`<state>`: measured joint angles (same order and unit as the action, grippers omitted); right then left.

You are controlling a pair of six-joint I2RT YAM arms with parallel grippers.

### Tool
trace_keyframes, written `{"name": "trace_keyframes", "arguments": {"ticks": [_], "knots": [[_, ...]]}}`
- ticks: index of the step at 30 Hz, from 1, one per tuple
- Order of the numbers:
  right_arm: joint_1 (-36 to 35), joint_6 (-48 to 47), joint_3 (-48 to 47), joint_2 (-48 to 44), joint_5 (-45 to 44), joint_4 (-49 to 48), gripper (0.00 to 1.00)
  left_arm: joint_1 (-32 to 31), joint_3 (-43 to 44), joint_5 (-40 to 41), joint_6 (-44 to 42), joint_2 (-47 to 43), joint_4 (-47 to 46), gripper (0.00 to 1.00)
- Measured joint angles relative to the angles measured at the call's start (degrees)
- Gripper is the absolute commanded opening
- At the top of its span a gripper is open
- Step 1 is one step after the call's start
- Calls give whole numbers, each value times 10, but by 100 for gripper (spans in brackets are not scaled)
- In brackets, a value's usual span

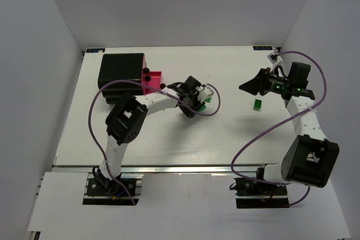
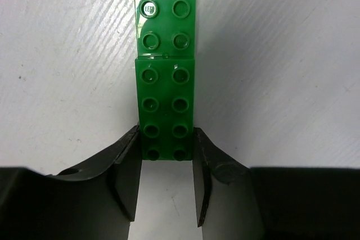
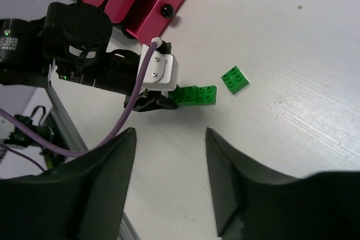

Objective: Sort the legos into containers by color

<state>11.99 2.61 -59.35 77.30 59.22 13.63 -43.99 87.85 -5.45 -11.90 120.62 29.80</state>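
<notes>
Fingers (image 2: 126, 161) of the left gripper (image 2: 166, 133) pinch the near end of the green strip (image 2: 166, 77) mid-desk (image 1: 169, 139) — the right gripper (image 3: 170, 133) hangs with fingers apart near a small green brick (image 3: 235, 79) — pink drawers (image 1: 152, 81) toward the far left corner.

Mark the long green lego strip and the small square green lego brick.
long green lego strip (image 2: 166, 105): left wrist view, middle of studded top.
small square green lego brick (image 3: 235, 79): right wrist view, top face.
</notes>
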Motion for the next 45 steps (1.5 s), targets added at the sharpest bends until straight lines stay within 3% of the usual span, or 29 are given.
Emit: {"name": "trace_keyframes", "arguments": {"ticks": [8,11,20,22,27,29,30,31,34,37,41,45], "knots": [[0,-7,0,2,30,0,66,0,-54,-37,32,-45,-14,21],[0,-12,-3,9,45,7,88,0,-76,-52,52,-82,-33,20],[-23,-106,-14,37,155,62,89,12,-188,-152,154,-297,-122,20],[-36,-190,-19,38,186,116,89,15,-210,-185,182,-339,-142,20],[-83,-607,-58,47,228,400,89,19,-250,-272,239,-388,-176,20],[-104,-722,-55,47,235,470,87,19,-257,-301,249,-392,-172,20],[-115,-752,-53,47,237,491,62,19,-258,-311,249,-392,-164,20],[-124,-756,-53,47,238,496,53,19,-259,-315,247,-393,-155,20],[-144,-669,-63,53,245,465,47,15,-262,-281,226,-404,-110,17],[-166,-527,-87,72,240,412,55,10,-276,-220,200,-424,-82,16],[-210,-282,-33,60,154,212,67,10,-309,-153,173,-456,-73,16],[-247,-115,4,47,76,122,70,10,-313,-108,148,-461,-76,16]]}}
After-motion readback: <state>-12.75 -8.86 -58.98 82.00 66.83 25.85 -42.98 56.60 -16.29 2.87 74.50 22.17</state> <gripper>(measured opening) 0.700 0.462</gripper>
